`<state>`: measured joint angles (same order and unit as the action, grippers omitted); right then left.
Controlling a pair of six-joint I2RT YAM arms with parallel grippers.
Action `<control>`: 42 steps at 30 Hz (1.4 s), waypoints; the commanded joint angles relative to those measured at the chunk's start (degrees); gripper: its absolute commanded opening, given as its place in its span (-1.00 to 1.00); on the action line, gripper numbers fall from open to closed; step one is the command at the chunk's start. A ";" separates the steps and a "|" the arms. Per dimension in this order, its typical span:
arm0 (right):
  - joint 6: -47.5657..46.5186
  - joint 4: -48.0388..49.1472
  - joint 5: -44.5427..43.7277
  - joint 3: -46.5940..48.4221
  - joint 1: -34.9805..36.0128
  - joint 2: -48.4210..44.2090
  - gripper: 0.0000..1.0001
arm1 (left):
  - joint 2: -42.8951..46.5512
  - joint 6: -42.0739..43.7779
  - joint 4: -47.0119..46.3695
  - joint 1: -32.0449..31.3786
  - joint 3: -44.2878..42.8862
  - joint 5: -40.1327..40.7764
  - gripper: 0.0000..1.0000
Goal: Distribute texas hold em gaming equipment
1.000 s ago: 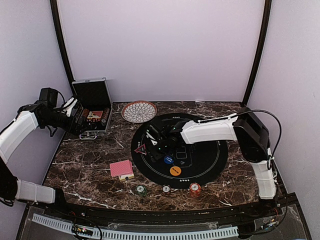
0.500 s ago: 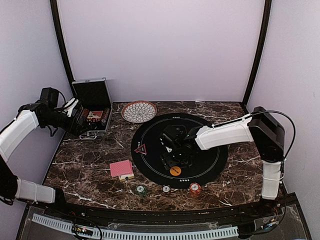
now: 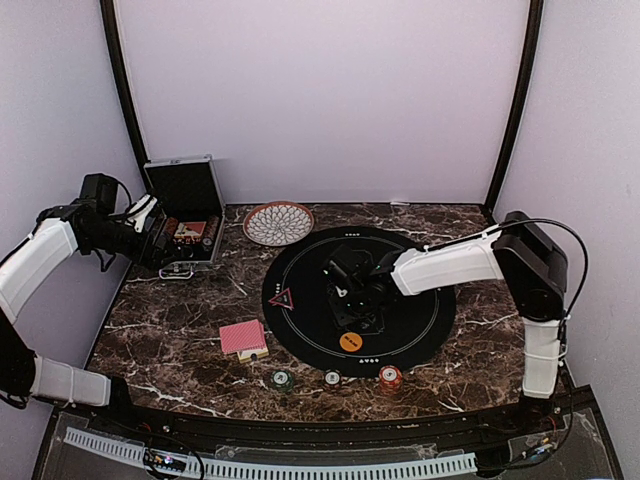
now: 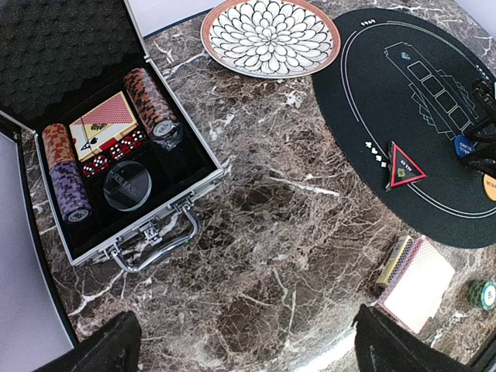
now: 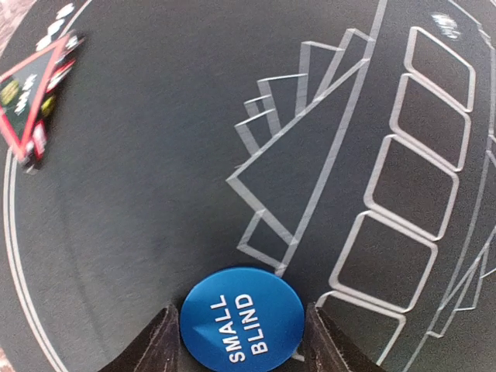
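Right gripper [image 5: 242, 345] is closing around the blue button [image 5: 242, 322] on the mat [image 5: 139, 194]; left gripper [image 4: 248, 353] hovers left of it, fingers wide apart.

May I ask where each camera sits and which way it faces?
Top: above, behind the bases, looking down on the table; left arm, right arm show.
Left wrist: over the table's left, facing case and bowl; open left tool shows.
Right wrist: low over the mat, facing the button between the right tool's fingers.
All share the triangle.
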<state>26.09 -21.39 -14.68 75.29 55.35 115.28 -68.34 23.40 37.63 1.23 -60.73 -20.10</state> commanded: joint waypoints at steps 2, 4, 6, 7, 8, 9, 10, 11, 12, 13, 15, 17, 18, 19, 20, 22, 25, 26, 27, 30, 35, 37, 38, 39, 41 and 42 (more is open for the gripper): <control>0.80 1.18 -2.81 -1.14 -2.54 0.29 0.05 | 0.31 0.68 1.39 -0.27 -1.41 -0.19 0.97; 0.59 1.79 -2.71 -2.15 -3.54 -0.18 0.04 | 0.31 0.70 1.31 -0.27 -1.43 -0.15 0.97; 0.16 2.17 -2.73 -2.46 -4.68 -0.22 0.02 | 0.29 0.69 1.31 -0.27 -1.36 -0.13 0.97; -0.10 2.50 -2.73 -2.44 -5.24 -0.09 0.00 | 0.30 0.68 1.31 -0.27 -1.26 -0.17 0.98; -0.37 2.66 -2.68 -2.24 -5.92 0.12 0.00 | 0.31 0.79 1.31 -0.27 -1.24 -0.10 0.98; -0.70 2.86 -2.50 -1.92 -6.55 0.45 0.00 | 0.31 0.87 1.35 -0.27 -1.19 0.00 0.98; -1.04 2.87 -2.32 -1.34 -7.15 0.79 -0.01 | 0.29 0.93 1.33 -0.29 -1.20 0.03 0.97; -1.43 2.77 -2.21 -0.72 -7.74 1.30 -0.01 | 0.30 0.98 1.25 -0.28 -1.22 0.16 0.98; -1.99 2.65 -2.30 0.12 -8.32 1.77 -0.02 | 0.31 1.02 1.19 -0.27 -1.23 0.20 0.98; -2.41 2.54 -2.35 0.88 -8.89 2.37 -0.02 | 0.26 1.03 1.17 -0.27 -1.23 0.20 0.98; -3.21 2.33 -2.70 2.40 -10.24 3.21 -0.02 | 0.18 0.97 1.09 -0.27 -1.20 0.18 0.98; -4.00 2.36 -2.65 3.92 -11.51 4.03 -0.02 | 0.12 0.87 1.05 -0.27 -1.33 0.20 0.97; -4.40 2.33 -2.56 4.72 -12.18 4.47 -0.02 | 0.12 0.91 1.00 -0.27 -1.34 0.12 0.98; -4.79 2.32 -2.51 5.50 -12.77 5.02 -0.02 | 0.11 0.84 0.94 -0.27 -1.38 0.18 0.98; -5.36 2.32 -2.47 6.41 -13.34 5.61 -0.02 | 0.12 0.88 0.93 -0.27 -1.29 0.22 0.98; -6.19 2.04 -2.24 8.93 -14.40 7.17 -0.03 | 0.13 0.86 0.98 -0.28 -1.24 0.31 0.98; -7.37 1.28 -1.75 12.67 -15.74 9.93 -0.03 | 0.29 1.12 0.98 -0.27 -1.08 0.43 0.98; -7.72 1.20 -1.48 13.77 -16.17 10.75 -0.04 | 0.30 1.12 1.07 -0.27 -1.07 0.48 0.98; -7.98 1.07 -1.27 14.96 -16.50 11.64 -0.04 | 0.31 1.21 1.15 -0.27 -1.06 0.53 0.98; -8.66 0.25 -0.65 19.09 -17.51 14.37 -0.05 | 0.39 1.21 1.22 -0.31 -1.02 0.61 0.98; -9.47 -1.66 0.46 26.00 -19.00 18.51 -0.05 | 0.55 1.17 1.48 -0.35 -1.31 0.39 0.98; -9.48 -2.28 0.90 27.96 -19.30 19.62 -0.05 | 0.68 1.32 1.70 -0.36 -1.44 0.45 0.98; -9.60 -2.48 1.02 28.63 -19.39 20.06 -0.05 | 0.73 1.35 1.80 -0.36 -1.51 0.56 0.98; -9.68 -2.63 1.13 29.00 -19.44 20.14 -0.05 | 0.78 1.42 1.89 -0.36 -1.61 0.69 0.97; -9.83 -2.78 1.67 28.99 -19.41 19.65 0.04 | 0.83 1.58 2.07 -0.36 -1.73 0.73 0.98; -9.92 -2.43 1.68 28.50 -19.36 18.92 0.13 | 0.90 1.63 2.17 -0.36 -1.73 0.75 0.98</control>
<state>17.06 -21.96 -13.74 103.02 36.29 134.17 -68.36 24.01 37.98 1.06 -60.75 -19.42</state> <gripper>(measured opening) 0.511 0.988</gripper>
